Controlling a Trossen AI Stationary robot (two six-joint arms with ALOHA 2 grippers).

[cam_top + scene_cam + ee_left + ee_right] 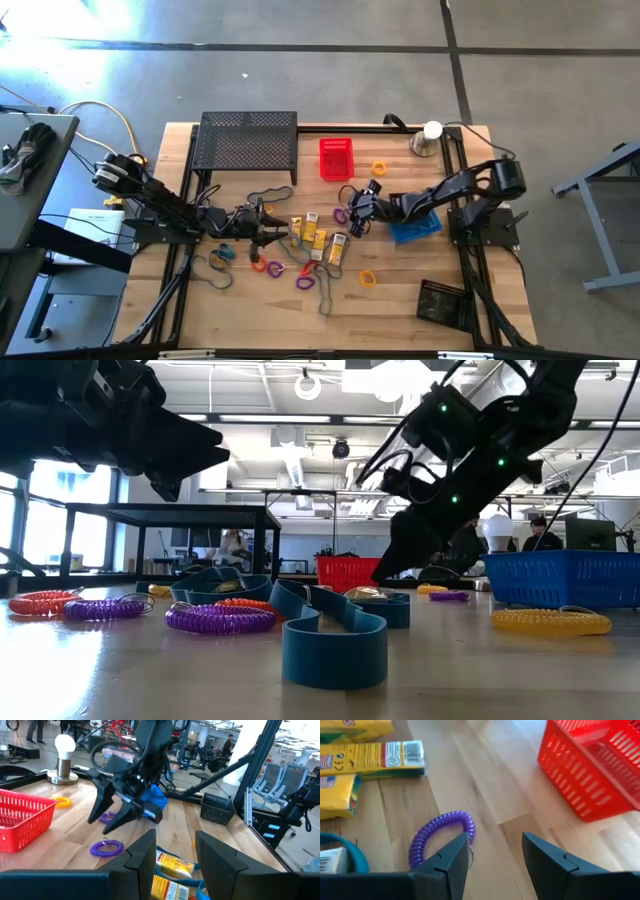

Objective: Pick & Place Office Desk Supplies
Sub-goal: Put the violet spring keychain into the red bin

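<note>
— Purple coil loop [441,839] lies on the wood just beside our right gripper [495,852], off to one finger's side rather than between the two. Our fingers are spread and hold nothing.

— So the coming move, as we judge it, turns on shifting sideways until one finger drops inside the ring. Its long axis runs slantwise across our line of approach.

— Which arm is nearer?

— Ours on the right; the left gripper [268,234] hovers with parted, empty fingers over the yellow-and-white boxes [318,238] near the table's middle.

— And the containers?

— We see the red basket [336,158] close behind the loop with nothing in it. The blue basket [415,227] sits under the right arm, its contents hidden. The small black basket [439,300] stands well apart, near the front edge.
</note>
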